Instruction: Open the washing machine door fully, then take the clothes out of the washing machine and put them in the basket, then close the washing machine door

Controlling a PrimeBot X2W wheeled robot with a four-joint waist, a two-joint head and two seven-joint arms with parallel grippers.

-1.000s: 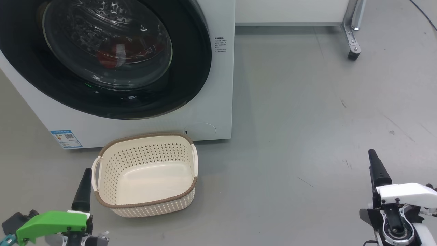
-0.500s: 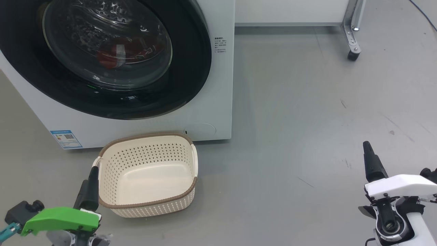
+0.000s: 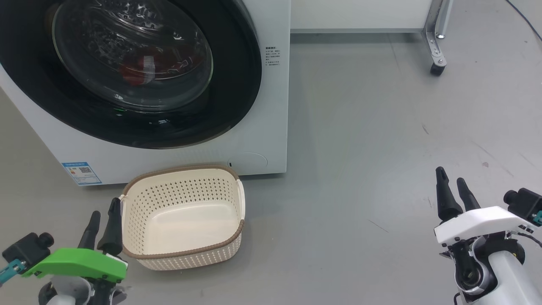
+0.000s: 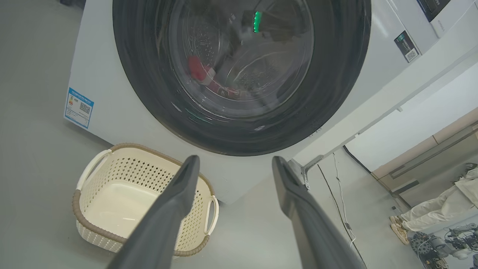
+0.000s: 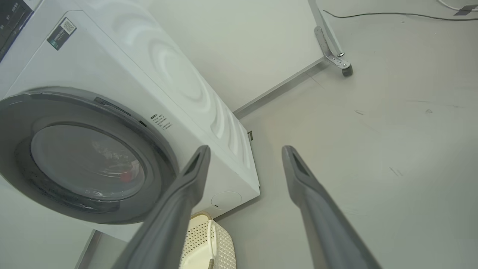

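Washing machine door [image 3: 237, 84] shut | clothes [image 3: 144, 67] inside | L hand [image 3: 104, 206] apart | R hand [image 3: 449, 175] apart

Scuffed grey floor [image 3: 381, 127] spreads out to three o'clock. At one o'clock a metal leg [image 3: 435, 38] ends in a black caster [image 3: 437, 69], beside a white panel [image 3: 360, 15]. A dark cable [image 3: 525, 19] crosses the two-o'clock corner. In the left wrist view, a person's trousered legs [image 4: 437, 209] show at four o'clock.

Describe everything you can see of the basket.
The basket is cream perforated plastic, a rounded rectangle with a brown woven-look rim and two looped side handles. It stands upright and empty on the grey floor, just before the washing machine, below its closed door. The open left gripper hangs near its left handle.
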